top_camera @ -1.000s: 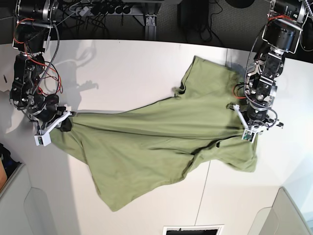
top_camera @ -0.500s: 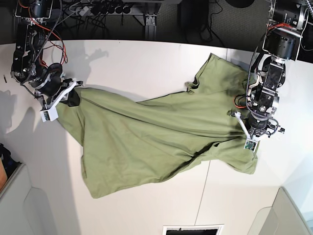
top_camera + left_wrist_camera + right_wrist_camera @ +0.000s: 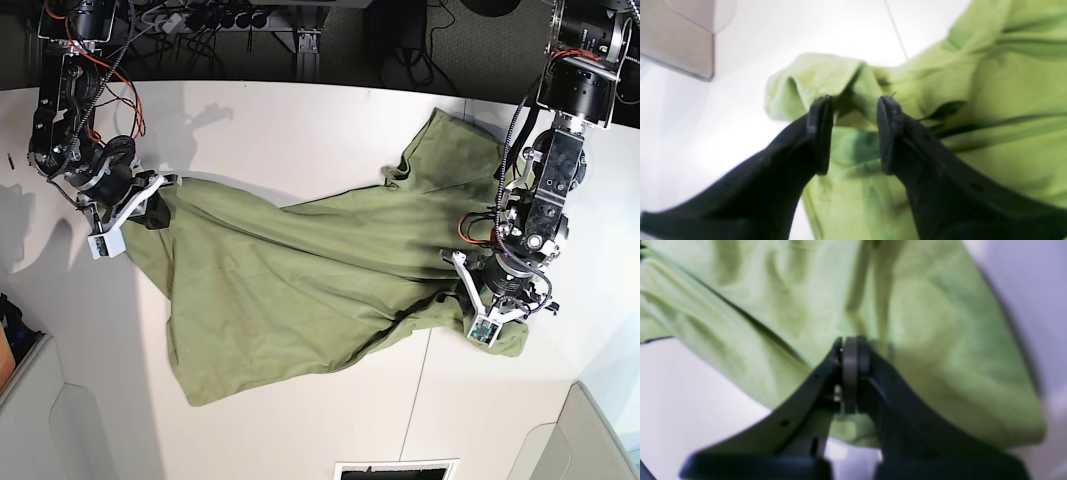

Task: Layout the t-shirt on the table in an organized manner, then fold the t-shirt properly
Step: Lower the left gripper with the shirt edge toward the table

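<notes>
T-shirt (image 3: 300, 280) sprawls rumpled across the surface (image 3: 300, 130), not yet flat or folded; right end effector (image 3: 850, 350) pinches its edge, left end effector (image 3: 853, 133) gapes empty above the fabric.

No legible text — views perhaps too blurred.

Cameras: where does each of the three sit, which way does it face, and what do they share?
Base: overhead, facing down on the table; both arms show, left gripper on the view's right, right gripper on its left.
Left wrist: behind the left gripper, facing past its parted jaws at the t-shirt.
Right wrist: behind the right gripper, jaws shut on the t-shirt.
Shared: all three see t-shirt and table.
</notes>
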Tool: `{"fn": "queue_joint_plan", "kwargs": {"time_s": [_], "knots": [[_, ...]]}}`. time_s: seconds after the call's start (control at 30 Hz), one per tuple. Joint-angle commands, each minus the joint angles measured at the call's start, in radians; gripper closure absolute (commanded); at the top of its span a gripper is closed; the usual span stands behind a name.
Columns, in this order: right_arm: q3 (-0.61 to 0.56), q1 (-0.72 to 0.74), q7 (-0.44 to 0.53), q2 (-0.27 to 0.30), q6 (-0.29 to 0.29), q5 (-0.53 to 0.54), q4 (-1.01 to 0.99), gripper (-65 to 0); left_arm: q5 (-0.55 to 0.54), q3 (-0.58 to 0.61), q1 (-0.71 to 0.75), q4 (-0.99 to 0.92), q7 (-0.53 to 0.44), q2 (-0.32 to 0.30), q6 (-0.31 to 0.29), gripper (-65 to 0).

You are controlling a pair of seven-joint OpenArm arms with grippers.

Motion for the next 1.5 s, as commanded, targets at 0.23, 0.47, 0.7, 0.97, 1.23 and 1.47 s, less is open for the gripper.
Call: {"fn": "queue_joint_plan", "kwargs": {"time_s": [0.23, 0.47, 0.7, 0.97, 1.23, 1.47], "knots": [[0.005, 0.014, 0.021, 0.011, 0.007, 0.013, 0.019, 0.0, 0.110, 0.123, -0.021, -0.014, -0.082, -0.006, -0.001, -25.4], [0.005, 0.014, 0.020, 0.011, 0.007, 0.010, 0.019, 0.0, 0.200, 0.166, -0.023, -0.051, -0.129, -0.006, 0.033, -25.4], [0.005, 0.014, 0.010, 0.011, 0.007, 0.010, 0.019, 0.0, 0.161, 0.166, -0.027, -0.048, -0.129, -0.006, 0.018, -25.4], [0.005, 0.014, 0.014, 0.010, 0.007, 0.010, 0.019, 0.0, 0.085, 0.166, -0.027, 0.026, -0.083, -0.005, -0.018, -25.4], [0.005, 0.014, 0.013, 0.011, 0.007, 0.003, 0.018, 0.0, 0.091, 0.166, -0.027, 0.003, -0.093, 0.025, -0.027, -25.4], [0.005, 0.014, 0.013, 0.011, 0.007, 0.003, 0.019, 0.0, 0.155, 0.166, -0.032, -0.096, -0.136, 0.027, -0.008, -25.4]]}}
